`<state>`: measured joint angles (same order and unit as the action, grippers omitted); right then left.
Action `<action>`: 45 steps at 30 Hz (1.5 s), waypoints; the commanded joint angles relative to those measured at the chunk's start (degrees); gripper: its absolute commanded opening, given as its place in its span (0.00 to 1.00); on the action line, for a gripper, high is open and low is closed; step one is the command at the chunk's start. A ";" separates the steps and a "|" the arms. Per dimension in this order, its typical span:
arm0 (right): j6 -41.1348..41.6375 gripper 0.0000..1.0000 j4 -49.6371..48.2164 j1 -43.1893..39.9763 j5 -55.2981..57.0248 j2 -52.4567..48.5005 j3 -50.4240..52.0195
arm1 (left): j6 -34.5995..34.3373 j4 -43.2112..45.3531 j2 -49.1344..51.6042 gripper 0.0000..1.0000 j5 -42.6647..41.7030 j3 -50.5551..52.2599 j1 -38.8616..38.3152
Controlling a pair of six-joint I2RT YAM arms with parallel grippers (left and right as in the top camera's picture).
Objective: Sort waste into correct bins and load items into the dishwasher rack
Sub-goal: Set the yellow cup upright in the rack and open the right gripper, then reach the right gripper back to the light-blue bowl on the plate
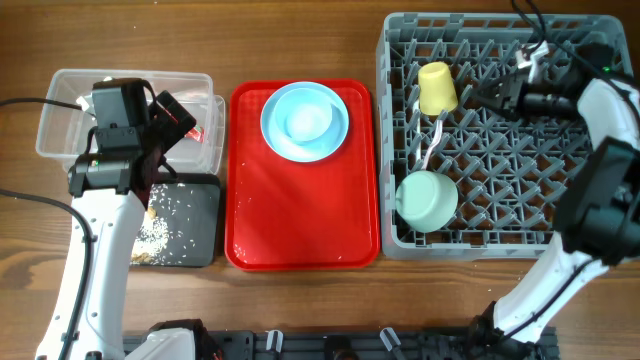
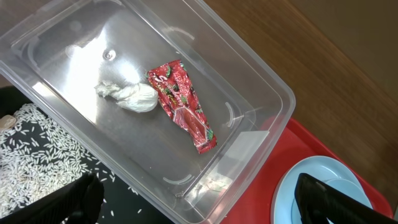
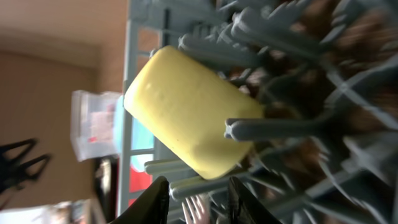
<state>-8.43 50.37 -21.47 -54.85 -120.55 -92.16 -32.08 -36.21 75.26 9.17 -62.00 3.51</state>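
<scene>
wooden table (image 1: pixel 300 40): brown, grain running left to right, surface under all else. red serving tray (image 1: pixel 300 220): bright, glossy, rectangular, rounded corners, raised rim; lies flat at table centre, long side front to back. black cable (image 1: pixel 30 195): trails over table at left edge. second black cable (image 1: pixel 528 14): loops at top right. dark rail (image 1: pixel 330 345): along bottom edge, detail unclear.

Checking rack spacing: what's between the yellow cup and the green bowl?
Overhead view: a white plastic utensil lies on the dishwasher rack floor between the yellow cup and the pale green bowl. Whether it is the fork or the spoon is unclear.
</scene>
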 commanded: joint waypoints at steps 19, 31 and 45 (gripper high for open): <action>2.40 0.49 -11.47 54.95 52.30 17.59 -0.50 | 0.09 0.15 -0.37 1.00 0.55 -0.66 0.15; 3.02 0.49 -19.65 62.45 57.94 0.07 -0.50 | 0.09 0.15 -0.37 1.00 0.55 -0.66 0.15; 4.13 0.04 -22.69 62.01 56.04 -3.65 -0.68 | 0.09 0.15 -0.37 1.00 0.55 -0.66 0.15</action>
<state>-5.28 27.73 40.91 1.78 -125.97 -92.36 -32.08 -36.21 75.26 9.17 -62.00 3.51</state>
